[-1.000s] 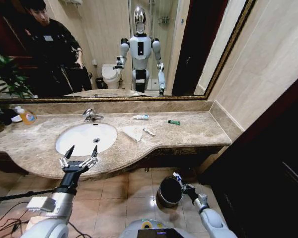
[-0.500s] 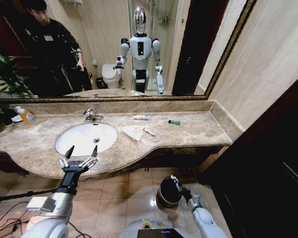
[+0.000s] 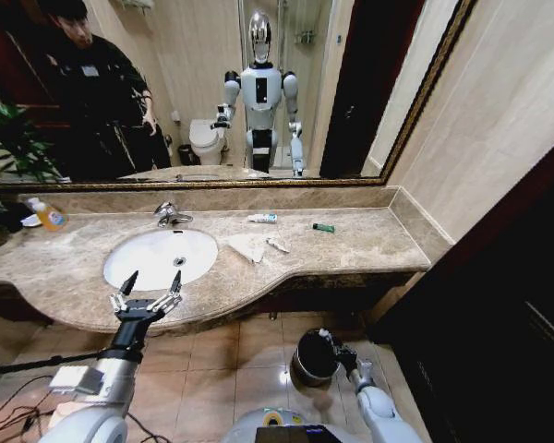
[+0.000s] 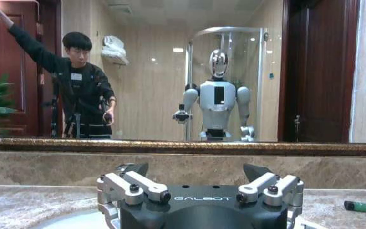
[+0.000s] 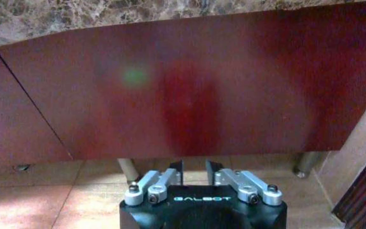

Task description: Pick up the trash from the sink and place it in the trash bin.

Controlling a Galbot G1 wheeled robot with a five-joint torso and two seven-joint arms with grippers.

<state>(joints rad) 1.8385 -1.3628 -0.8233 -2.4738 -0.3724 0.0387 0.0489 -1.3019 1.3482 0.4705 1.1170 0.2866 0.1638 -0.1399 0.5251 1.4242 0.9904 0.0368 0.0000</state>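
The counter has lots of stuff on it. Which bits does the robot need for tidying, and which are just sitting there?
For the job: tissue, white tube, sachet, green piece, sink, bin.
Just lying about: orange bottle, plant, tap.

The bathroom is evenly and warmly lit from overhead; ceiling lamps show as bright spots in the mirror (image 4: pixel 170 71). The white sink (image 3: pixel 159 257) is the brightest surface and glares mildly. Floor tiles (image 3: pixel 258 365) carry a small specular glint beside the trash bin (image 3: pixel 314 356). The head view bows straight lines strongly toward its edges, and its right side falls into dark shadow. Beyond the right gripper's jaws the red cabinet panel (image 5: pixel 189 95) is soft, hazy and dim, with a faint green flare.
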